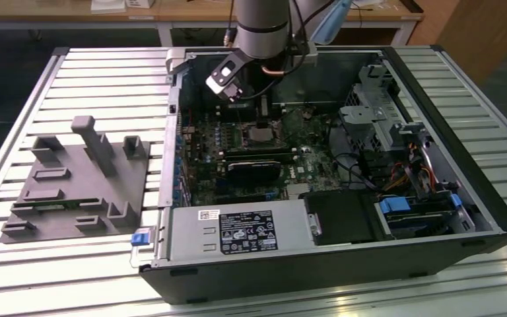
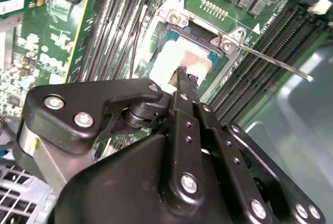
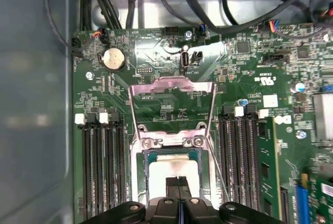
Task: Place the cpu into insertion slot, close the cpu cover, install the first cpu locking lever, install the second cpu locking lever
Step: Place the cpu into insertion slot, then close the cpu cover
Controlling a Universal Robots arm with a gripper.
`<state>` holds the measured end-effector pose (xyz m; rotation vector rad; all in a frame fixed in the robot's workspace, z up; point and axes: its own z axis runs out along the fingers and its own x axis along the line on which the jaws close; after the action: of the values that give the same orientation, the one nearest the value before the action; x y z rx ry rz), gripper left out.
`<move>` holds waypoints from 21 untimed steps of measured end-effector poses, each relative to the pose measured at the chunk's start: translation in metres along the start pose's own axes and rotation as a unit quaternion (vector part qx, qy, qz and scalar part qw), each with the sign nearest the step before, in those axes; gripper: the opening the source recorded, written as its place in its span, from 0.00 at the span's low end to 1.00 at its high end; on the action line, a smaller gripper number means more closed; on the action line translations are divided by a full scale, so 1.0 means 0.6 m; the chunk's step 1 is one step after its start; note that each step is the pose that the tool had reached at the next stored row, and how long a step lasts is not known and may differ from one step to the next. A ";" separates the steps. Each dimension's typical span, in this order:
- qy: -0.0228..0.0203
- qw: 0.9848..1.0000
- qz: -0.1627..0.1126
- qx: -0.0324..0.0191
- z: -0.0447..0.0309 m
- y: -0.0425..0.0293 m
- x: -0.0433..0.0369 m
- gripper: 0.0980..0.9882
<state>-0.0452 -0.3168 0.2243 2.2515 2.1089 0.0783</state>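
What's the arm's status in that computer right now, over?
Jaws of the gripper shut, just over the cpu. It sits in the insertion slot; cpu cover stands open. Both locking levers stand free.

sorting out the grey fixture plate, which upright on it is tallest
The slim post at the grey plate's far middle; the blocks around it stand clearly lower.

The exterior view stands off and high. It looks down at a slant on the open case (image 1: 324, 271) lying on the slatted table (image 1: 103, 72), with the arm (image 1: 263, 26) reaching in at the far side. The first wrist view looks squarely down on the board (image 3: 244, 78) from close by, over the gripper (image 3: 178, 182). The second wrist view sits closer and tilted, peering past the gripper's linkage. Both wrist views share the cpu (image 3: 161, 169) (image 2: 184, 52) and its slot (image 3: 147, 156) (image 2: 169, 34). The exterior view seems to catch the same spot, small beneath the arm.
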 end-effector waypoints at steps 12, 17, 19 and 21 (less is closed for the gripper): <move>0.000 1.000 0.000 -0.002 -0.052 0.004 0.000 0.01; 0.000 1.000 0.000 -0.002 -0.052 0.004 0.000 0.01; 0.000 1.000 0.000 -0.002 -0.053 0.004 0.000 0.01; 0.000 1.000 0.000 -0.002 -0.054 0.004 0.000 0.01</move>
<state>-0.0452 -0.3168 0.2565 2.2497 2.1071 0.0820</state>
